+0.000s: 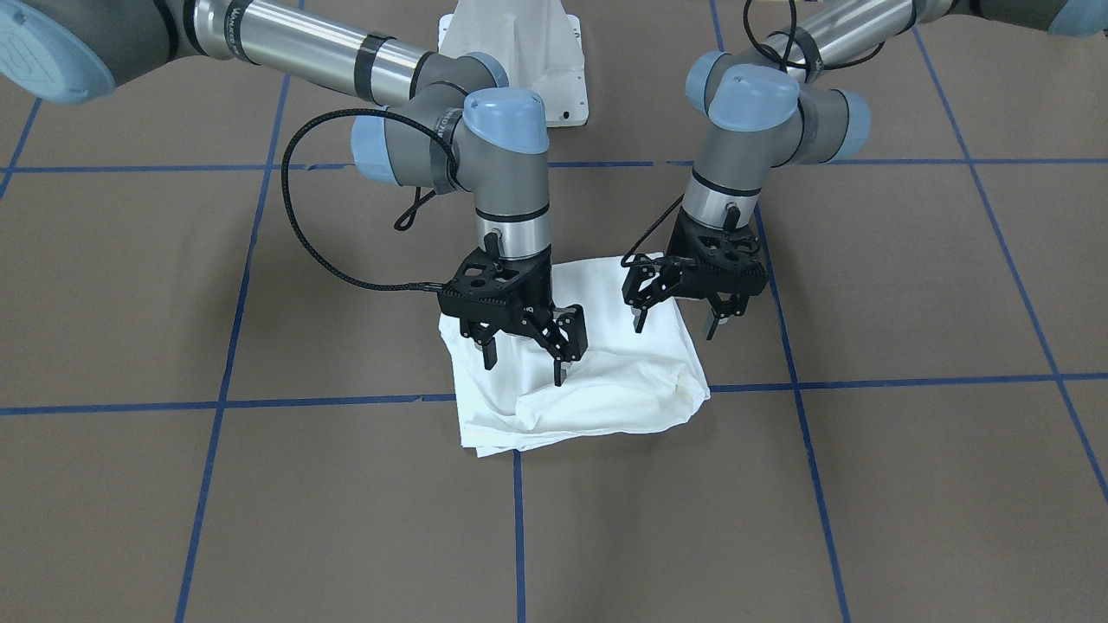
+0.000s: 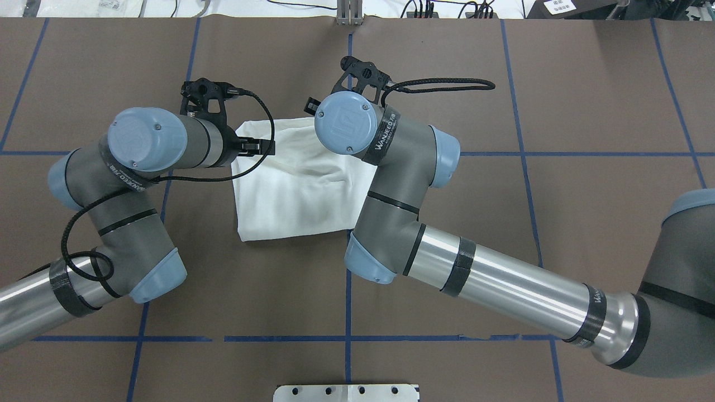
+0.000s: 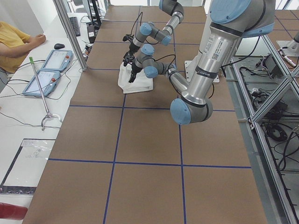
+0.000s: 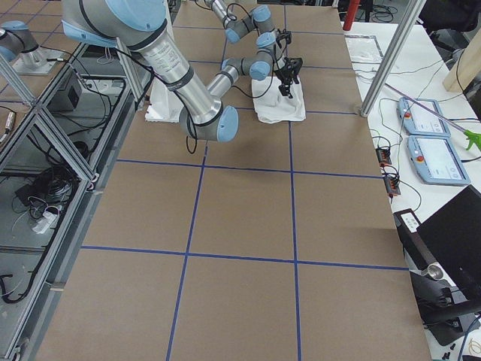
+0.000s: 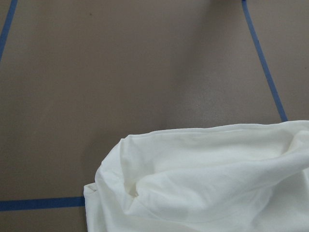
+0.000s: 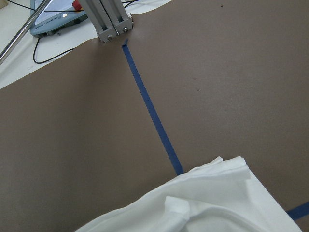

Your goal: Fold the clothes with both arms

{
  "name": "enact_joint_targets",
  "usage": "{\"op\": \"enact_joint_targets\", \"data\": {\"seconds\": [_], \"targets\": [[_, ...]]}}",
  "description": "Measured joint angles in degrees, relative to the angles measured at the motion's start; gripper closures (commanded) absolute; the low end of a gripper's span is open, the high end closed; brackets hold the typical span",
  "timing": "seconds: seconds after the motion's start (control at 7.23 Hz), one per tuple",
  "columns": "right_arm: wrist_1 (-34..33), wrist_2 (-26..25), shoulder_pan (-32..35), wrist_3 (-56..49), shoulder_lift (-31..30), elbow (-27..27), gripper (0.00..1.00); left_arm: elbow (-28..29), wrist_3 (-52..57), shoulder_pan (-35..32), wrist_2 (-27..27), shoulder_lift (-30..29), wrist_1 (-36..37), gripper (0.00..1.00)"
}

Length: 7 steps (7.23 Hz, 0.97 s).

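One white T-shirt (image 1: 606, 381) lies on the table (image 1: 260, 484) as a small, rumpled packet directly under two claws. The left claw (image 1: 675, 329) and the right claw (image 1: 525, 370) both hang just above it, jaws spread wide, holding nothing. Folding looks nearly done. A further fold would need both claws to drop and pinch one edge together.

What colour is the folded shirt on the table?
The shirt is white, with no print showing; it is clearest in the exterior front-facing view.
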Motion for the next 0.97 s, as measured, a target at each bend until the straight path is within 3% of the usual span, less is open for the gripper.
{"op": "enact_joint_targets", "data": {"seconds": [0.28,0.55,0.69,0.83,0.97], "targets": [[-0.2,-0.1,0.2,2.5,3.5,-6.4,0.17,-0.5,8.8,-1.9,-1.7,1.8,-2.0,0.00],[-0.2,0.0,0.3,3.2,5.9,-11.0,0.39,-0.6,15.1,-5.1,-6.6,5.1,-6.9,0.00],[-0.3,0.1,0.2,3.3,6.2,-11.7,0.41,-0.6,16.0,-5.8,-7.5,6.0,-8.2,0.00],[-0.4,0.2,0.1,3.2,6.3,-12.0,0.58,-0.6,16.1,-6.1,-7.7,6.4,-8.7,0.00],[-0.5,0.2,-0.1,3.1,6.3,-12.0,1.00,-0.6,16.1,-6.2,-7.8,6.5,-8.9,0.00]]}}
